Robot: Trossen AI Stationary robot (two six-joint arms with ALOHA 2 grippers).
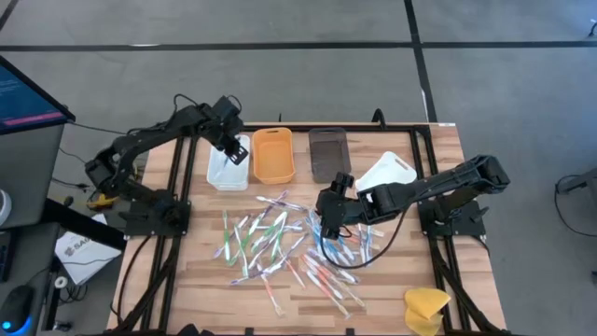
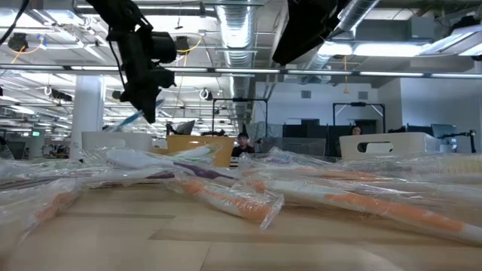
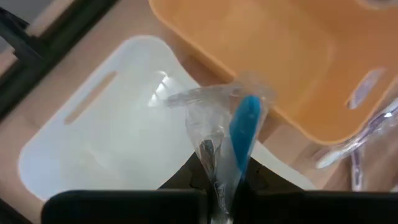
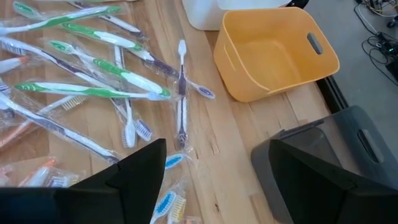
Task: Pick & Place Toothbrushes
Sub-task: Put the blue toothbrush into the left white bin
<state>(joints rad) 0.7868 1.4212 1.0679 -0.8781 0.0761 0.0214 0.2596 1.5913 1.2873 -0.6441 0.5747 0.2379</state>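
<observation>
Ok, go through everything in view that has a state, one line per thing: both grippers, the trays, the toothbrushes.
Left gripper: shut on a wrapped blue toothbrush, over the white plastic tray.
Right gripper: open, over the toothbrush pile.
White plastic tray: looks empty.
Orange plastic tray: empty.
Brown tray: contents unclear.
Toothbrush pile: loose on the wooden table, wrapped.

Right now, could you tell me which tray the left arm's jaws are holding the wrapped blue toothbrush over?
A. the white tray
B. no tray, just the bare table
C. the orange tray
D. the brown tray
A: the left wrist view shows the left gripper shut on the wrapped blue toothbrush directly above the white tray, with the orange tray off to one side.
</observation>
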